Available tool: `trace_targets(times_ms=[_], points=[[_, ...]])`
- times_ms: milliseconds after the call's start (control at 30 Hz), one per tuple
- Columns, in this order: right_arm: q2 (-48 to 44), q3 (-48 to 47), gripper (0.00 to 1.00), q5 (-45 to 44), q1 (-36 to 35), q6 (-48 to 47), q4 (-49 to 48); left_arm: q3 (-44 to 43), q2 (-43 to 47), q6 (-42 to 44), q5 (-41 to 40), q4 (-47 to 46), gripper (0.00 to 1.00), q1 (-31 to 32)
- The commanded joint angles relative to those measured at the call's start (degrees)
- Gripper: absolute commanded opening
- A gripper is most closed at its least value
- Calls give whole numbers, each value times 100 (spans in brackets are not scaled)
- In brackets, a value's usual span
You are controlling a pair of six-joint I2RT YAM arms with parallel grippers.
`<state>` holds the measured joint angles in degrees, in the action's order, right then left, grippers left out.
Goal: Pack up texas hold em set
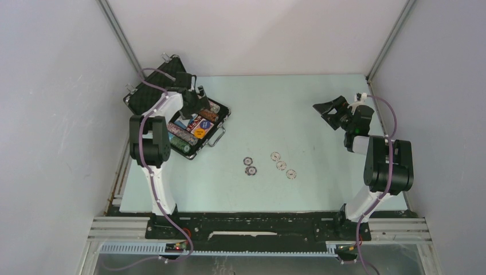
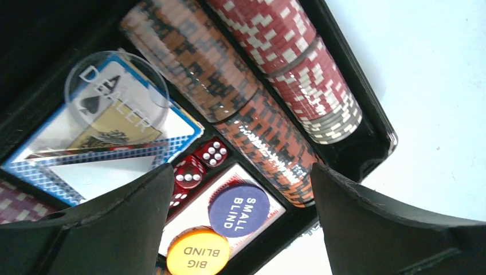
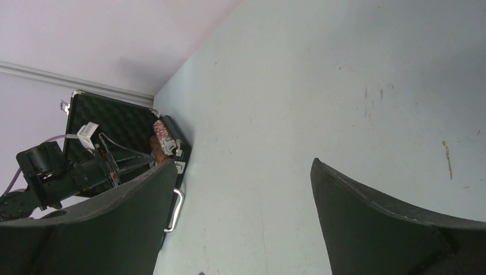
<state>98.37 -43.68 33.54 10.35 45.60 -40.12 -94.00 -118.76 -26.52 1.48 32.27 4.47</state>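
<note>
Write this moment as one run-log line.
left end effector: open, above open case | right end effector: open, empty | six loose poker chips on table

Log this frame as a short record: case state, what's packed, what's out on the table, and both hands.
case: open, far left of the table
packed: chip rows, card decks, dealer button, red dice, small blind button, big blind button
out: six chips, mid-table
left hand: open, empty, over the case
right hand: open, empty, over bare table, right side
</note>
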Motion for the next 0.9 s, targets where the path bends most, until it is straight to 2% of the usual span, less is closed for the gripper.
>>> trace_targets(times_ms=[0,467,633,867], points=[[16,-237,97,41,-33,45,-242,-225,87,185,534,-64,94,-10],[9,-234,97,39,-33,36,-239,-409,-203,48,-55,212,96,-53],[18,-236,97,49,-33,45,-246,-319,-33,76,-494,300,96,-112],[16,-238,97,57,-33,50,-251,-137,248,205,-510,329,96,-170]])
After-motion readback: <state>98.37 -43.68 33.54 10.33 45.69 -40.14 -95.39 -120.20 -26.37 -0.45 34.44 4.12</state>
